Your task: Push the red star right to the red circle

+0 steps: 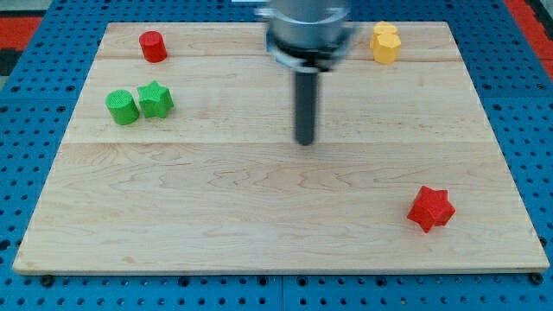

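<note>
The red star [430, 209] lies near the view's bottom right of the wooden board [259, 216]. The red circle [153, 46] stands at the view's top left, far from the star. My tip [306, 142] rests on the board near its middle, up and to the left of the red star and well to the right of the red circle, touching no block.
A green circle [123, 107] and a green star [155, 99] sit side by side, touching, at the view's left. A yellow block [385, 42] sits at the view's top right. A blue pegboard surrounds the board.
</note>
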Action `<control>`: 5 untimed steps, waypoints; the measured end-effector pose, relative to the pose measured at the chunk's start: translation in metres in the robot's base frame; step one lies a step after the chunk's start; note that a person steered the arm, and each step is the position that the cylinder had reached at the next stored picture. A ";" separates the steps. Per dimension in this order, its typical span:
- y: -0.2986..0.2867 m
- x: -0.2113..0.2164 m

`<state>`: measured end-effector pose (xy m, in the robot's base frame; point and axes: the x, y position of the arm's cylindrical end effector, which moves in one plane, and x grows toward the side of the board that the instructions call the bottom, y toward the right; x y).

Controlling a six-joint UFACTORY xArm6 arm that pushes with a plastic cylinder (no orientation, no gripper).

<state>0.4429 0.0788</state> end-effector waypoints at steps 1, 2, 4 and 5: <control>0.098 0.023; 0.131 0.114; 0.057 0.137; -0.024 0.122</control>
<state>0.5647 0.0546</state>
